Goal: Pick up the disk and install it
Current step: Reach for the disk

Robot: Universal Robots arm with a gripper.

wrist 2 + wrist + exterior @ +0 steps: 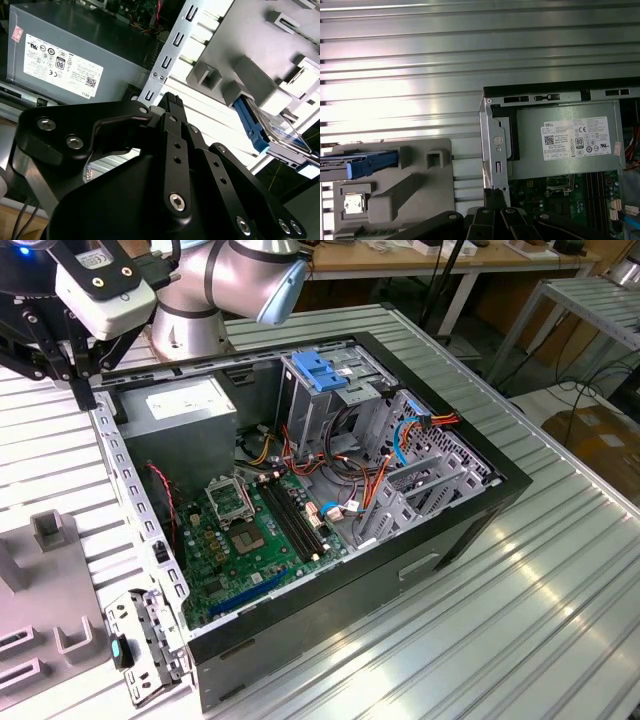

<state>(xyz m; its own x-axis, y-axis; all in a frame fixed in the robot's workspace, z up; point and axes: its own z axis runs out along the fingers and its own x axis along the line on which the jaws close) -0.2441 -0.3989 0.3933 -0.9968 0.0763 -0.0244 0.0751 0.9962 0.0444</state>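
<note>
Disk sits in a slot of the grey moulded holder, which rests on the ribbed aluminium desk just beside the opened computer case and outside it. The first wrist view shows its blue plastic rail and a strip of pale casing. The second wrist view adds the silver-grey metal body behind that rail, tucked among the holder's blocky posts. A small silvery square part lies in a recess of the same holder.

Inside the case, the exterior view shows a boxy grey power supply with a white sticker, a green motherboard, a perforated metal drive cage with a blue plastic top, and loops of orange, red and blue cable.

The gripper, black with bolted linkages, hangs at the case's punched metal rim next to the power supply, apart from the disk. It is pressed together, holding nothing. The exterior view also takes in the silver arm with its pale blue joint cap.
</note>
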